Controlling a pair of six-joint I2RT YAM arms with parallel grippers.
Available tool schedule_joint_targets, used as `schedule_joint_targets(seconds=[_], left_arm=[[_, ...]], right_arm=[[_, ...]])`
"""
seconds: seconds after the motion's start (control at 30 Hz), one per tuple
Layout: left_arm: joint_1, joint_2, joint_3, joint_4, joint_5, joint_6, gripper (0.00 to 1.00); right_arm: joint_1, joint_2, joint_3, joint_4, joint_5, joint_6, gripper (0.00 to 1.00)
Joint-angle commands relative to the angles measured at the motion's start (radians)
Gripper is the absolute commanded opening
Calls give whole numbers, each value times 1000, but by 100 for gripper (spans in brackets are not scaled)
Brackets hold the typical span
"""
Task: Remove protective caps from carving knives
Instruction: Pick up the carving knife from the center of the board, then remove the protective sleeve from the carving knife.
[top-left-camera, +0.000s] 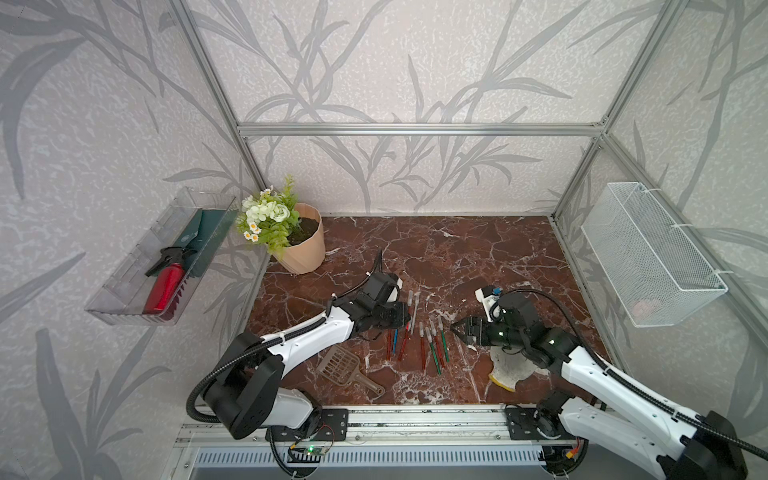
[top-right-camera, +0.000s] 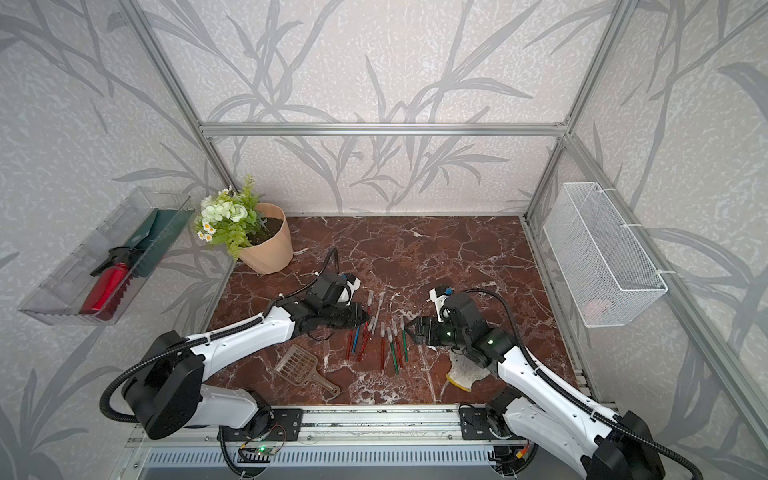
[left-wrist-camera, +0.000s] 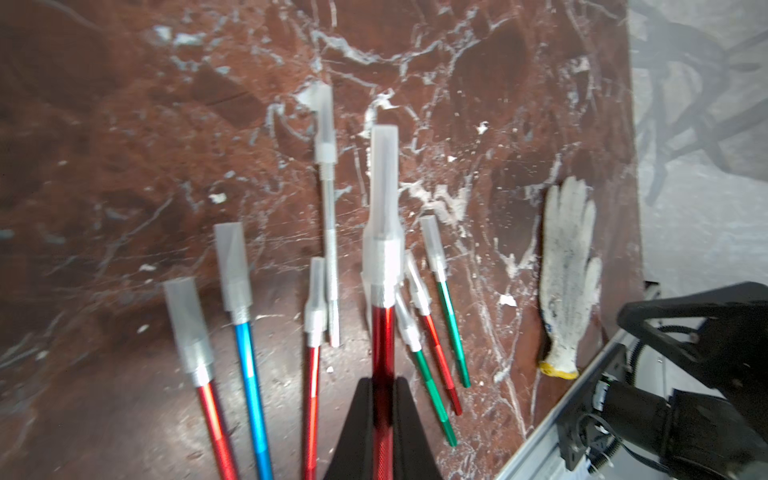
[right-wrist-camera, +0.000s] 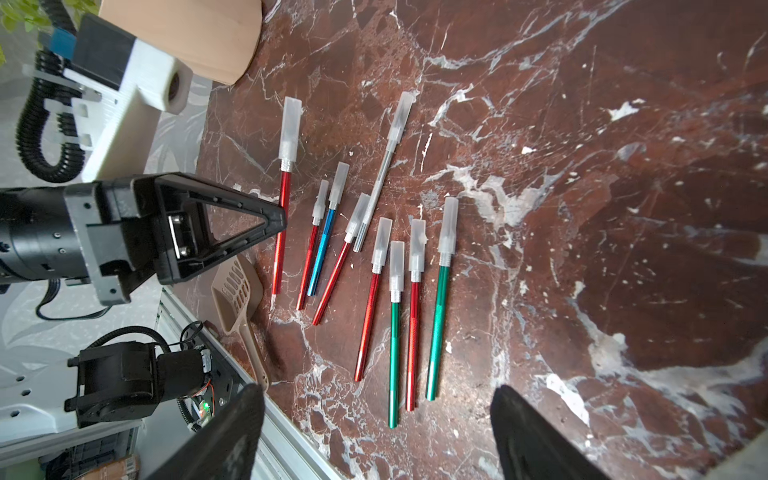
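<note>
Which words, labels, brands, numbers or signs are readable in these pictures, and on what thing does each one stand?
No text is readable anywhere.
Green trowel in the clear tray: a small pale mark, too small to read.
Carving knives and protective caps: no print visible.
Glove: blue specks, no letters.
</note>
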Motion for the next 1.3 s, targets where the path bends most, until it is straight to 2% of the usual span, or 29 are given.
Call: schedule_joint_targets(seconds=[0.0,0.1,0.33,0.8,1.27], left_arm=[[-6,-10,-28,95,68,-4,10],[-19,-6,-47,143,95,-8,10],[-74,11,-52,170,53,-5,8],[-156,71,-37,266,17,-30,8],[-172,87,-16,260,11,-19,8]], right_arm=[[7,6,47,52,3,52,82],[7,31,71,68,5,75,78],[7,100,130,89,37,95,64],[7,219,197,87,40,82,53],[7,304,208,146,55,96,46]])
